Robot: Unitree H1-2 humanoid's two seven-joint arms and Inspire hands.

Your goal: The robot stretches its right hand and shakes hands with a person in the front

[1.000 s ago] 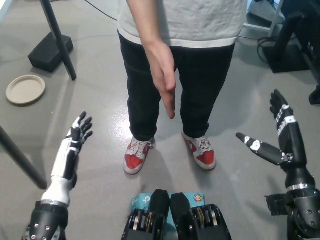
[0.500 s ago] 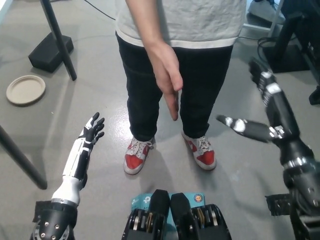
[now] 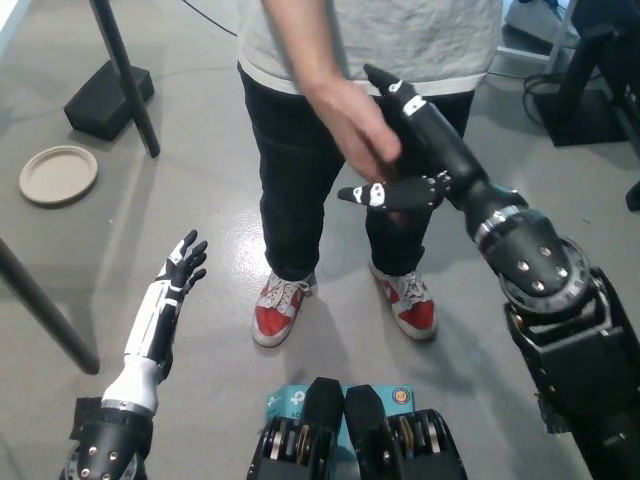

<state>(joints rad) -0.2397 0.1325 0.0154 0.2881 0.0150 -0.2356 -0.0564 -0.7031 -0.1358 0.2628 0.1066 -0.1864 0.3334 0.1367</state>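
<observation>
1. Reaching fwd, the black right hand (image 3: 415, 150) nears the person's hand (image 3: 358, 135) in front of the person's torso; the two are close, not yet palm to palm.
2. Its fingers are spread, not clamped round the person's hand (thumb juts below it).
3. White left hand (image 3: 180, 270) rests low, well apart, fingers spread, holding nothing.
4. Red shoes (image 3: 345, 308) below the hands.

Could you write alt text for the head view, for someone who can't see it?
The robot's black right hand nears a person's hand in front of their dark trousers. Its white left hand rests open at lower left, above grey floor.
</observation>
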